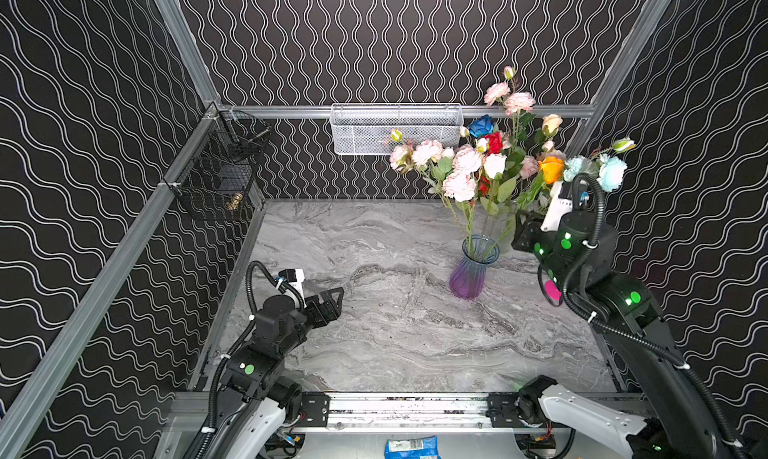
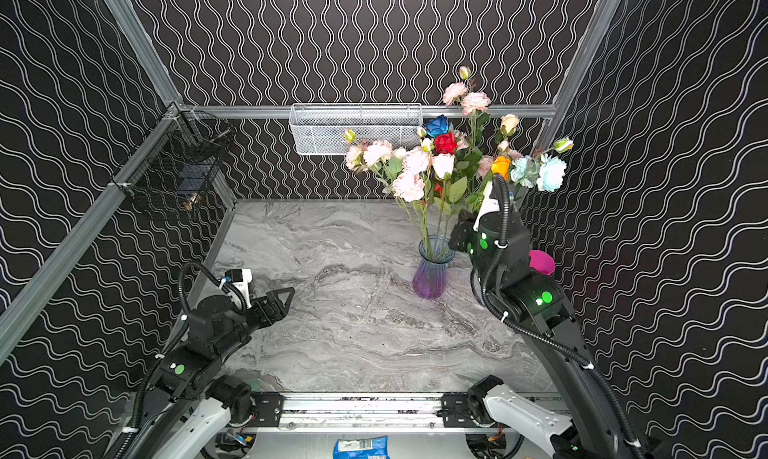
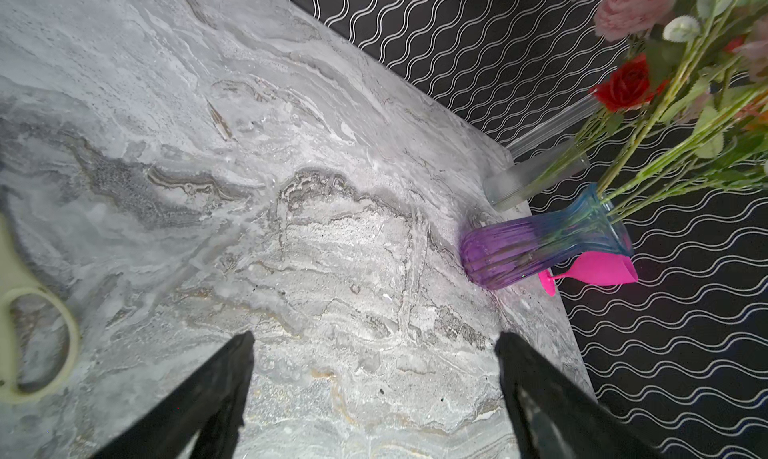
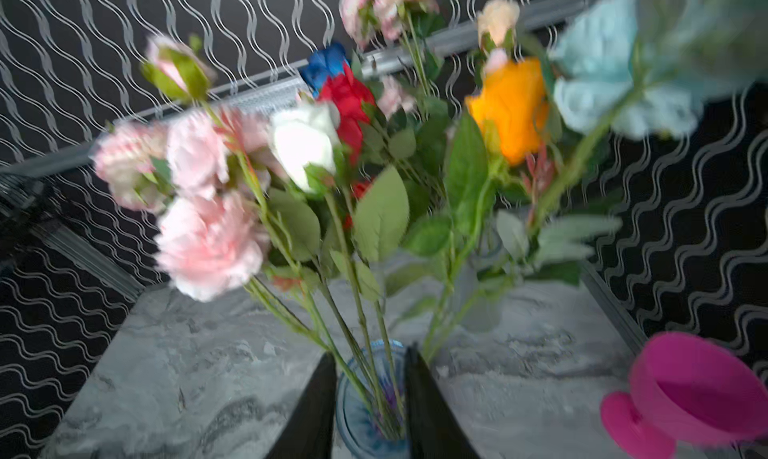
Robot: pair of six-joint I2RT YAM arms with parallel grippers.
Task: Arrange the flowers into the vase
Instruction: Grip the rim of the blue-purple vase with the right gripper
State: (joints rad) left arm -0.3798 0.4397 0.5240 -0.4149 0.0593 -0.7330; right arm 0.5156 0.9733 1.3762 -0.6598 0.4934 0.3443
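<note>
Flowers (image 1: 494, 164) stand upright in vase (image 1: 467, 278), blooms up; left pincer (image 3: 374, 340) spread, right pincer (image 4: 370, 355) narrowly parted.

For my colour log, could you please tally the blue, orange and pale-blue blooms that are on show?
blue bloom: 1
orange bloom: 1
pale-blue blooms: 2
Total: 4
</note>
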